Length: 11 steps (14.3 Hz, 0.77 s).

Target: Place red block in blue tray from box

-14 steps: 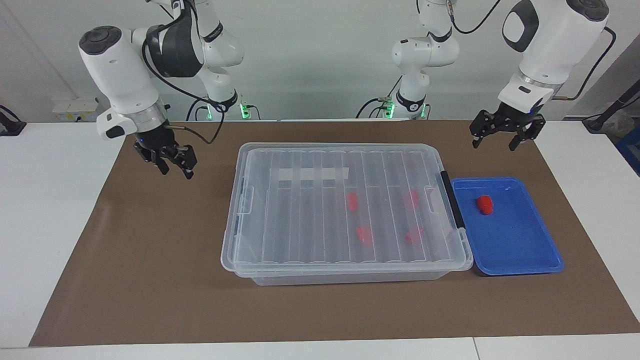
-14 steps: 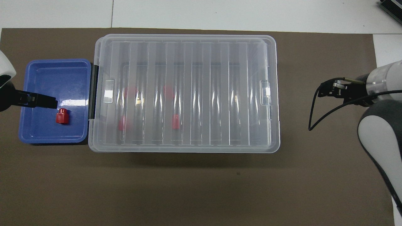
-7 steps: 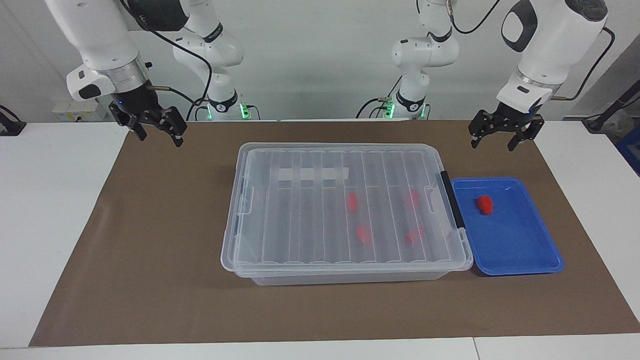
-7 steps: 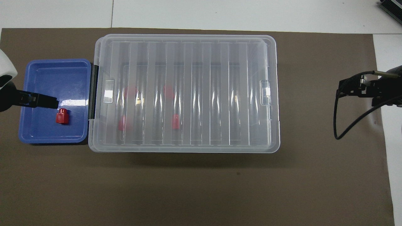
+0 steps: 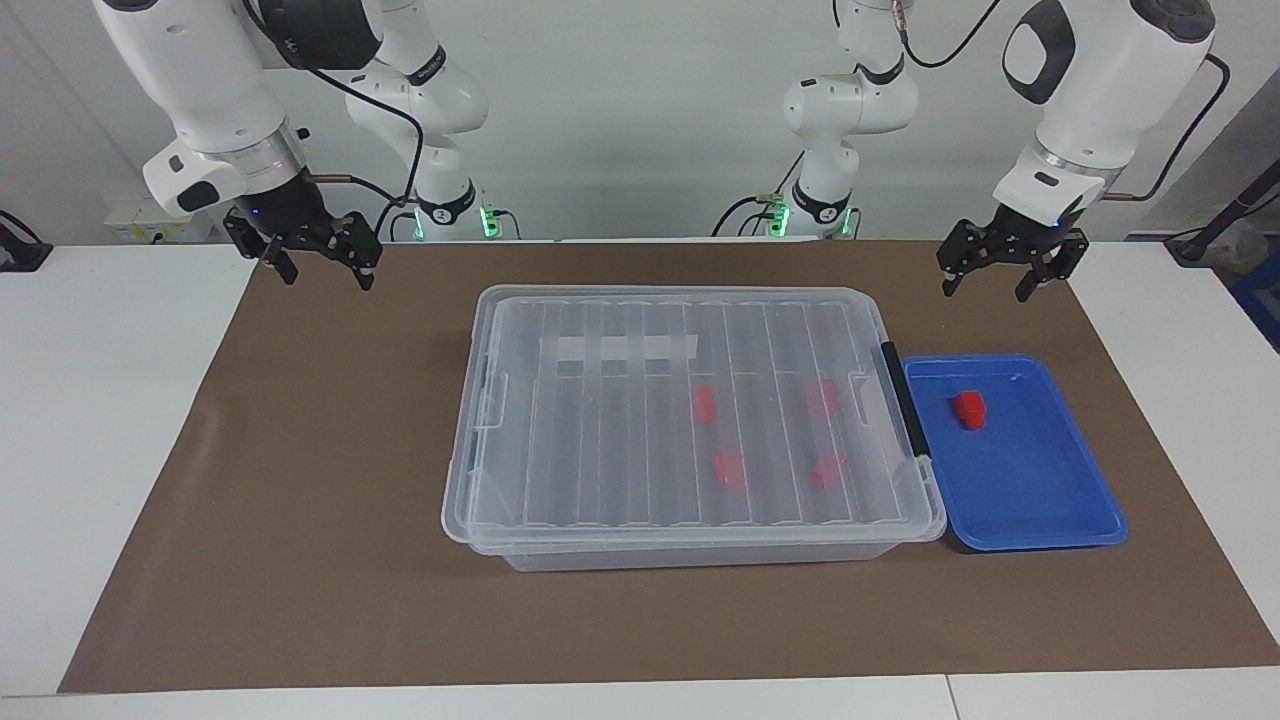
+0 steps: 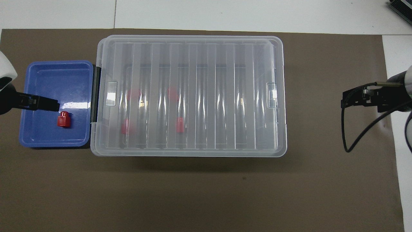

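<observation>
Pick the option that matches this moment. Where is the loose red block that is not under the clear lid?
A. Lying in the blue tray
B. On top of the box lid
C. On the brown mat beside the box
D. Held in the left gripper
A. The red block lies on the floor of the blue tray, while both grippers hang empty and open, apart from it.

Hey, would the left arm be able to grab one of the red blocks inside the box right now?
Probably not: the ribbed lid covers the box, sealing in those blocks, and the left gripper hangs open above the blue tray.
</observation>
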Motion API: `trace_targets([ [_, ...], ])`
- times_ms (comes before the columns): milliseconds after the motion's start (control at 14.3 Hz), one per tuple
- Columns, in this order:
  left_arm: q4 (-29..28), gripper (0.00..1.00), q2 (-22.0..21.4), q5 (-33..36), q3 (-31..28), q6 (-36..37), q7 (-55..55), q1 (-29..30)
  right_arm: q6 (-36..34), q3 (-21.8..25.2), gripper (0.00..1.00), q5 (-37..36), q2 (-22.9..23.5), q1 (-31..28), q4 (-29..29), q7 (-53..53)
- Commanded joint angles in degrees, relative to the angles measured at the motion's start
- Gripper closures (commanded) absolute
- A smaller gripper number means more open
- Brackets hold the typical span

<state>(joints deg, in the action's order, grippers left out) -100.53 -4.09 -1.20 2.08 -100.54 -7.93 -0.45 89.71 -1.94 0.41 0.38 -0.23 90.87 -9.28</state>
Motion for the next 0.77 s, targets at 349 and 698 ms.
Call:
trace_targets([
  [349, -6.44, 0.0, -2.24, -0.64, -0.33, -8.53, 0.2, 0.18, 0.2, -0.34, 0.0, -0.42, -1.35, -0.12, 1.85, 0.49],
  [698, -0.31, 0.0, 3.1, -0.73, -0.33, -8.89, 0.2, -0.16, 0.2, -0.34, 0.0, -0.33, -1.44, -0.13, 2.03, -0.47],
])
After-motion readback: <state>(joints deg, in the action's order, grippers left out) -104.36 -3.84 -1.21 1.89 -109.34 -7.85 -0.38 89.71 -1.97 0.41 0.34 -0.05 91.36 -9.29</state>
